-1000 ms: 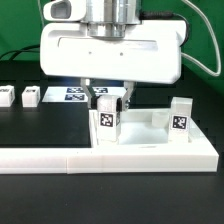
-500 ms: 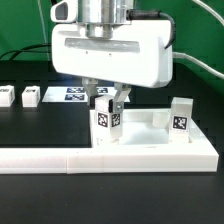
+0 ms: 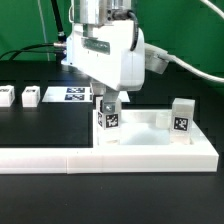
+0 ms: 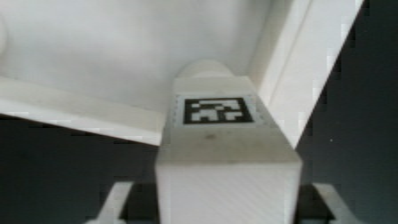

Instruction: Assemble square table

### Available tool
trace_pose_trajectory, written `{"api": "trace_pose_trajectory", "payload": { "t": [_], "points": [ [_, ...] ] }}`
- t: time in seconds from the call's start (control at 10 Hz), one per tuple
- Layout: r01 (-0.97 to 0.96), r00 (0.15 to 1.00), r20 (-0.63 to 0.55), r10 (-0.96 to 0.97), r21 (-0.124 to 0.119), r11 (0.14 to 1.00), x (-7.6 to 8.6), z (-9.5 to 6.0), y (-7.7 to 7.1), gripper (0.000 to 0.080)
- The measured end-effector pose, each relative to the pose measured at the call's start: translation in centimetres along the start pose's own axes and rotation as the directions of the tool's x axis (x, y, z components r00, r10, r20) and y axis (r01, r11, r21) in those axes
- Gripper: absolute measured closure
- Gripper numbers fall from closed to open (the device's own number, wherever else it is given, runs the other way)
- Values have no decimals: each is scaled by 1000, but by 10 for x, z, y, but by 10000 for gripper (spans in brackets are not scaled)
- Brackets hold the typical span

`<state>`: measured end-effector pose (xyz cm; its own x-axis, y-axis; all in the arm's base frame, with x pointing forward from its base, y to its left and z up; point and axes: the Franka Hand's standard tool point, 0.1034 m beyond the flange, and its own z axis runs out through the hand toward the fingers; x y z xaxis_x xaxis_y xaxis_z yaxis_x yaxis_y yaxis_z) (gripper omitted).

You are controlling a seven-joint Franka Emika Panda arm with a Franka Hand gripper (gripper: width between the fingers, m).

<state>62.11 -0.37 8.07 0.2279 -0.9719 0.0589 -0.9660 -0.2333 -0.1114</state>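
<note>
The white square tabletop [image 3: 150,138] lies tray-side up against the border bar. One tagged white leg [image 3: 108,121] stands upright at its corner on the exterior view's left, and my gripper [image 3: 108,101] is shut on the top of it from above. In the wrist view this leg [image 4: 217,140] fills the middle, with a finger [image 4: 121,203] on either side and the tabletop's rim [image 4: 302,60] behind it. A second leg [image 3: 181,118] stands upright at the corner on the exterior view's right. Two loose legs [image 3: 30,97] [image 3: 5,97] lie on the black table to the exterior view's left.
The long white L-shaped border bar [image 3: 60,157] runs along the front and holds the tabletop in place. The marker board [image 3: 74,95] lies flat behind the gripper. Cables hang behind the arm at the back.
The hand has turned about its vertical axis, from broadside to nearly edge-on in the exterior view. The leg stays at the same corner, still gripped.
</note>
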Motion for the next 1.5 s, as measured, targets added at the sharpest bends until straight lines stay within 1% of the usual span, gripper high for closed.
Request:
{"api": "trace_pose_trajectory", "payload": {
  "t": [0.2,0.3,0.4,0.5,0.6,0.7,0.9,1.3,1.4,1.5],
  "points": [
    [-3,1000,1,3,0,1000,0,0,0,509],
    [8,1000,1,-8,0,1000,-1,0,0,304],
    [123,992,1,-123,0,992,-2,0,0,194],
    [160,987,-2,-160,9,987,-3,0,-2,194],
    [225,974,-11,-225,20,974,-2,0,-4,158],
    [345,939,-23,-344,29,938,-2,0,-5,158],
    [519,855,-34,-518,30,854,-5,0,-6,151],
    [723,691,-43,-722,25,690,-10,0,-8,150],
    [788,616,-47,-786,21,616,-11,0,-8,150],
    [824,567,-48,-822,20,567,-13,0,-9,150]
  ]
}}
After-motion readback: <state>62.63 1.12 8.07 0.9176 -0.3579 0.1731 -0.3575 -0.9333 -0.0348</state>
